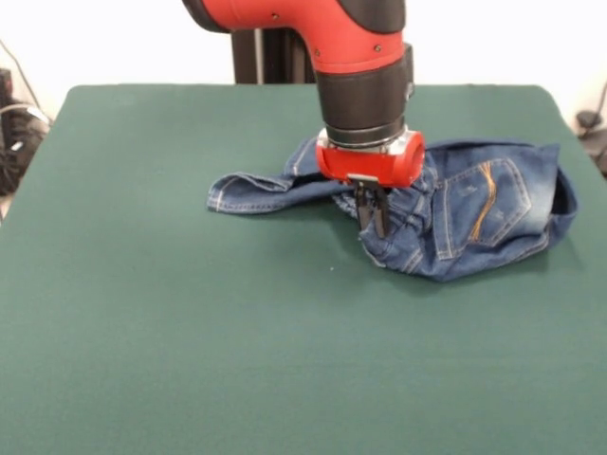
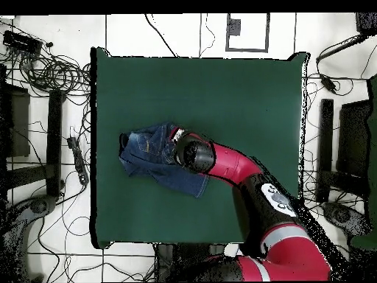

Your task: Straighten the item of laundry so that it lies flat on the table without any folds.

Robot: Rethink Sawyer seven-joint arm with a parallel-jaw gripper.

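The blue denim jeans point(image 1: 493, 204) lie crumpled on the right half of the dark green table point(image 1: 190, 332). A back pocket with orange stitching faces up, and one leg trails left in a folded strip. My gripper point(image 1: 372, 226) points straight down at the bunched middle of the jeans, its fingers close together and pinching a fold of denim at table height. In the overhead view the jeans point(image 2: 143, 151) sit near the left edge of the table point(image 2: 221, 88). There the arm's wrist point(image 2: 193, 156) covers the gripper.
The arm reaches across the table from its pedestal point(image 1: 270, 57). Cables and equipment lie on the floor beside the table point(image 2: 44, 70), and a dark bundle sits by its edge point(image 1: 17, 137).
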